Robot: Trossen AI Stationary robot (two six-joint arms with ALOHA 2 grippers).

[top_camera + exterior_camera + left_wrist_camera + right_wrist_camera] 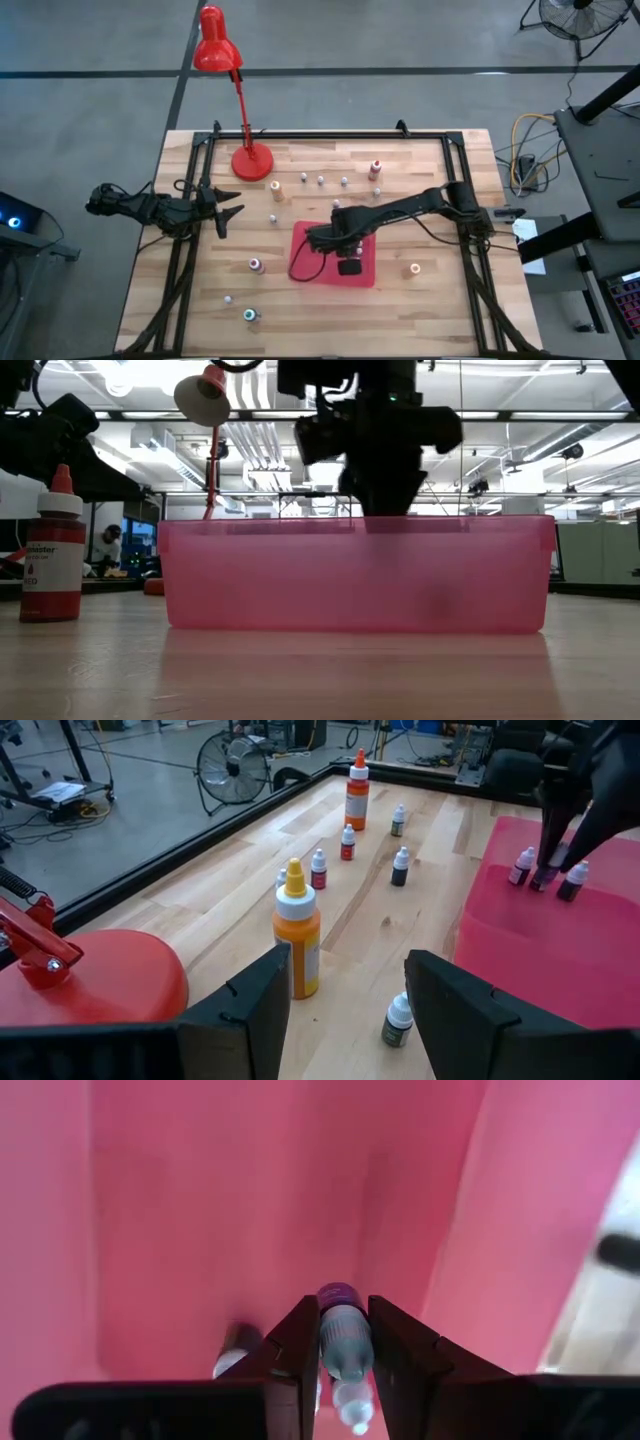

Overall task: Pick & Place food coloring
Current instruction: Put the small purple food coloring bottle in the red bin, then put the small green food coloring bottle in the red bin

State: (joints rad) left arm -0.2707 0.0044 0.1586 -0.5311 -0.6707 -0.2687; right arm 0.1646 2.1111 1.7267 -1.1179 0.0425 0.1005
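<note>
Bottles of food coloring lie scattered over the wooden table (420,310), and the nearest ones in the high view are a green-topped bottle (250,316) near the front edge and a tiny whitish one (228,299) just beyond it. Farther in, a pink-topped bottle (255,265) stands left of the pink bin (300,262), and a tan-topped one (414,269) stands to the bin's right. The bin sits at mid-table, and the right gripper (343,1342) reaches down into it, its fingers pinching a small white-capped purple bottle (343,1330) upright between them. Two more small bottles (521,866) stand on the bin floor beside it in the left wrist view. At the table's left edge the left gripper (228,212) hovers with its fingers spread wide, holding nothing. Beyond the bin, an orange-topped bottle (276,188) stands near the red lamp (251,160), a row of tiny bottles (320,180) runs across the far half, and a taller red-topped bottle (376,168) stands at the far right of that row.
</note>
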